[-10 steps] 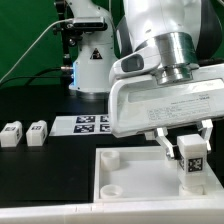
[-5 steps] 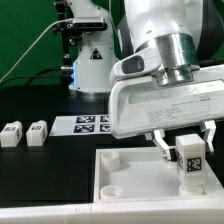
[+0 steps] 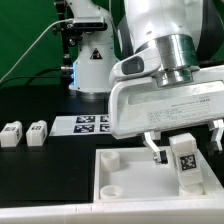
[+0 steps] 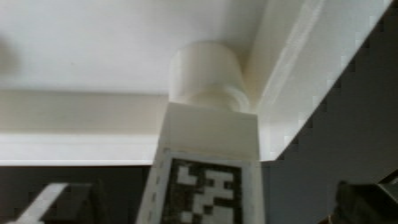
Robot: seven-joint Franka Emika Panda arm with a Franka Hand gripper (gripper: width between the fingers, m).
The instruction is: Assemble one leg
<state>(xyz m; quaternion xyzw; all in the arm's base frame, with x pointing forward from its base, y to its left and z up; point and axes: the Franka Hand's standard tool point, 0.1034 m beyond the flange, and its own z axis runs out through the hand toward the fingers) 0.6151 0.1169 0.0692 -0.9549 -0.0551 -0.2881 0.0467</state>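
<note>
A white leg (image 3: 186, 160) with a black-and-white tag leans to the left at the corner of the large white plate (image 3: 122, 172) on the exterior view's right. My gripper (image 3: 185, 145) hangs right above it, open, with a finger (image 3: 153, 149) on each side and a gap to the leg. In the wrist view the leg (image 4: 210, 180) runs up the middle with its far end at the plate's round corner socket (image 4: 214, 75). The dark fingers (image 4: 59, 205) stand clear of it on both sides.
Two more white tagged legs (image 3: 12, 134) (image 3: 38, 132) stand on the black table at the exterior view's left. The marker board (image 3: 85, 124) lies behind the plate. A white tagged stand (image 3: 88, 65) with cables stands at the back.
The fingers have spread apart and let go of the leg. The leg now leans to the left at the plate's corner.
</note>
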